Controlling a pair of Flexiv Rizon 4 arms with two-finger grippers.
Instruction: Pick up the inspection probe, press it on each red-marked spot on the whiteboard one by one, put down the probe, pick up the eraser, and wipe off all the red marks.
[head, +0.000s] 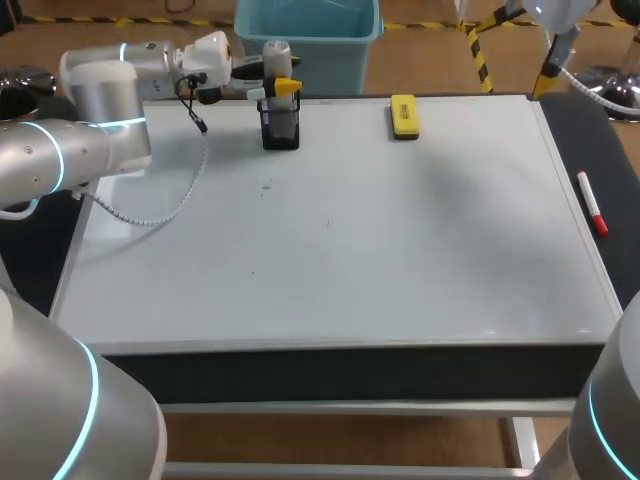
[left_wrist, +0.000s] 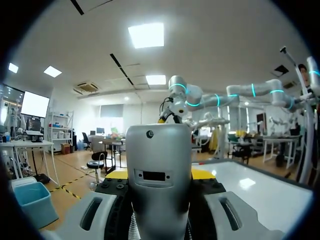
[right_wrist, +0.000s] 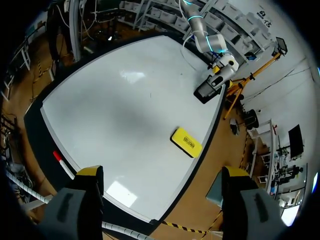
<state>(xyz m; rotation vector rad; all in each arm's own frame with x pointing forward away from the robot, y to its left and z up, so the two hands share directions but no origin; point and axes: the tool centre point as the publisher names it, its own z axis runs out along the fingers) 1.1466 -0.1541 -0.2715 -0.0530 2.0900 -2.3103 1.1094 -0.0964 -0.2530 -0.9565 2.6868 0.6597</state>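
Whiteboard (head: 350, 230) lying flat across the dark table (head: 592, 130), covering nearly all of it. Near the board's far edge, a yellow eraser (head: 403, 116) lying flat; well to its left, a black holder (head: 280, 130) standing upright. On the table's right strip, just off the board, a red-and-white marker (head: 592, 203).

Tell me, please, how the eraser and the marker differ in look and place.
The eraser is a yellow block; the marker is a thin white stick with a red cap. The eraser lies on the whiteboard; the marker lies beside it on the dark strip. Both lie flat.
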